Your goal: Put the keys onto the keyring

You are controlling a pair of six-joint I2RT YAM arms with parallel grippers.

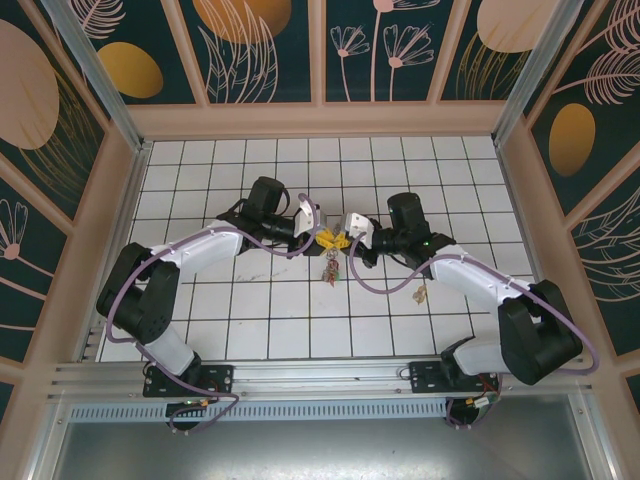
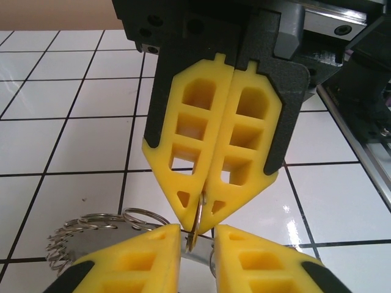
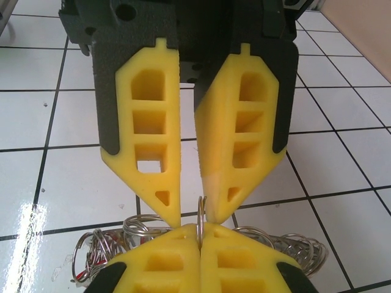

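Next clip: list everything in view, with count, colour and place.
keyring: one, silvery, mid-floor, thin ring standing between the pincers, small loops bunched beneath
keys: a few, red and green, under the pincers
small object: one, brownish, on a tile by the right arm; too small to identify
floor: white tiles, dark joints
walls: dark teal, gold and peach plants, all around
left arm: white and black, from the left
right arm: same colours, from the right
left pincer: yellow, fingers apart around the ring
right pincer: yellow, shut on the keyring
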